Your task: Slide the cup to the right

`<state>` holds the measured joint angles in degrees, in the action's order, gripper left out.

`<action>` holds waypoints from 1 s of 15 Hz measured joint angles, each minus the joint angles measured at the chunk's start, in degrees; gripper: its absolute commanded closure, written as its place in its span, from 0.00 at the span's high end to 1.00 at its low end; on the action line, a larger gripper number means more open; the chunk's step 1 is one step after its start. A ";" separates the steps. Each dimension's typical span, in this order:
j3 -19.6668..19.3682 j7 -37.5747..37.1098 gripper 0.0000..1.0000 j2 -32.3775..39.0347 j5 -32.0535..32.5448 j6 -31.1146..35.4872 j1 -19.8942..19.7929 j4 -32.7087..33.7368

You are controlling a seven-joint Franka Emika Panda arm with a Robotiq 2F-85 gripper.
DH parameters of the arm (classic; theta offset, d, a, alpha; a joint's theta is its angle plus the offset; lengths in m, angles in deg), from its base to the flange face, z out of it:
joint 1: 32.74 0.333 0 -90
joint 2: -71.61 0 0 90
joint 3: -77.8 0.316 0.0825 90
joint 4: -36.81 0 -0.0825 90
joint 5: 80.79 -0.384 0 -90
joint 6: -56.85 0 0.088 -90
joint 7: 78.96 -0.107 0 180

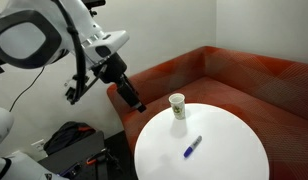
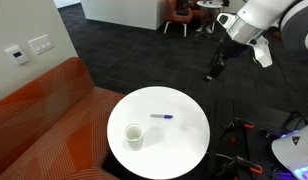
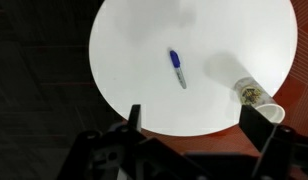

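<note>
Tool (image 3: 191, 112) seen spread, held beyond tabletop (image 1: 229, 152) edge; cup (image 1: 177, 104) stood upright near rim, pen (image 1: 192, 148) laid apart.

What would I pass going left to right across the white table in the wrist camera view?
pen → cup

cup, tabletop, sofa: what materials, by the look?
Cup: likely paper; matte cream wall with faint print and a white rim. Round tabletop: smooth, even white with no grain, perhaps laminate or paint; the pictures leave it open. Sofa: woven upholstery fabric, orange-red, with a fine ribbed texture.
</note>
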<state>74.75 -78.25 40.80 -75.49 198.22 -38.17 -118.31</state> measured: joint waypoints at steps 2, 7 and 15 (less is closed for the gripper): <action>2.25 -4.25 1.00 0.37 -2.10 0.01 1.19 1.52; 8.18 -18.01 1.00 4.52 -6.10 3.40 2.34 5.69; 13.65 -30.55 1.00 17.87 -8.68 11.30 3.89 12.91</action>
<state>88.40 -108.80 58.68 -84.17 209.52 -34.28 -105.39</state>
